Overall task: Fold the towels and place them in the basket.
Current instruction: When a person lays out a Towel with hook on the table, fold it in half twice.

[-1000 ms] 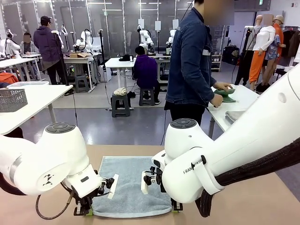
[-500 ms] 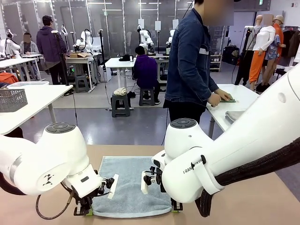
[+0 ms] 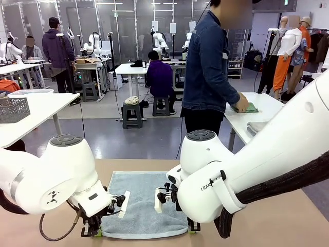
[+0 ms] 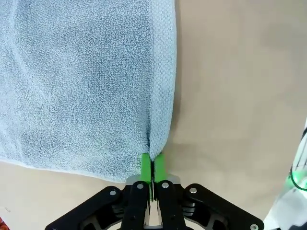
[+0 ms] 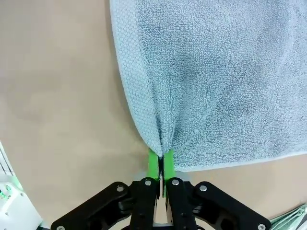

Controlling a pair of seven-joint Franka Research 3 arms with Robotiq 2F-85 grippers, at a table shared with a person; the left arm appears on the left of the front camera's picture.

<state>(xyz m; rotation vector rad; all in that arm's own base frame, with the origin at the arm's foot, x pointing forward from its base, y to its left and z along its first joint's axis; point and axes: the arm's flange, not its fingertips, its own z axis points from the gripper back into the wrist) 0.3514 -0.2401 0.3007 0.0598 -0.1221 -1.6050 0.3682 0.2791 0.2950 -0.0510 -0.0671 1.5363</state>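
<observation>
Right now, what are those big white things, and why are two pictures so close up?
The white things are the robot's left arm and right arm. The wide picture is taken from between them, looking across the table. Each arm ends in a gripper, a hand with two green-tipped fingers. The two close-ups come from small cameras on the wrists, looking along those fingers. A pale blue towel lies flat on the table. The left gripper and the right gripper are each pinched shut on a near corner of it. The person behind is busy at another table.
</observation>
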